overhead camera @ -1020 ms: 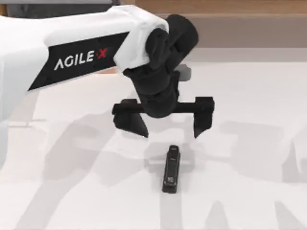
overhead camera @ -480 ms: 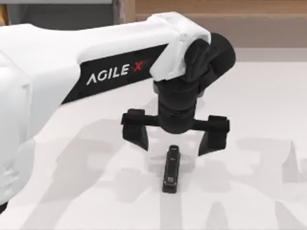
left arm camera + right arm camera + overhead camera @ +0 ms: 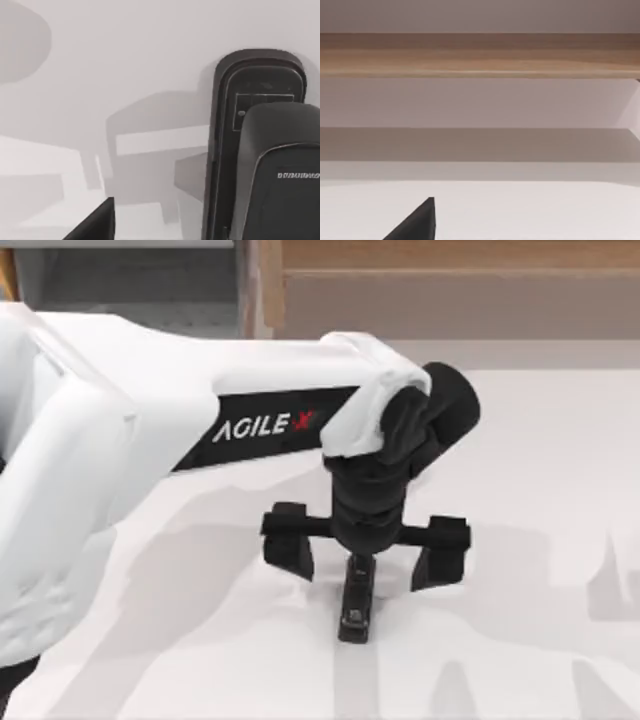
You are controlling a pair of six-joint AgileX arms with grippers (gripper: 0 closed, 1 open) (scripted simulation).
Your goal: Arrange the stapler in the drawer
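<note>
getting ready to grab the stapler

the left gripper [image 3: 364,558] hangs over the far end of the stapler [image 3: 356,602], jaws wide, one finger at 9 o'clock of it and one at 3. next, i think, it must go down and pinch. the stapler is small, black and thin, flat on the table [image 3: 520,540], near 6 o'clock. the right arm is parked

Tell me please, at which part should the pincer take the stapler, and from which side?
Probably across the narrow middle of the stapler, coming from above. It lies flat on the table, long axis pointing toward the drawer. The open left pincer already straddles its far end.
</note>
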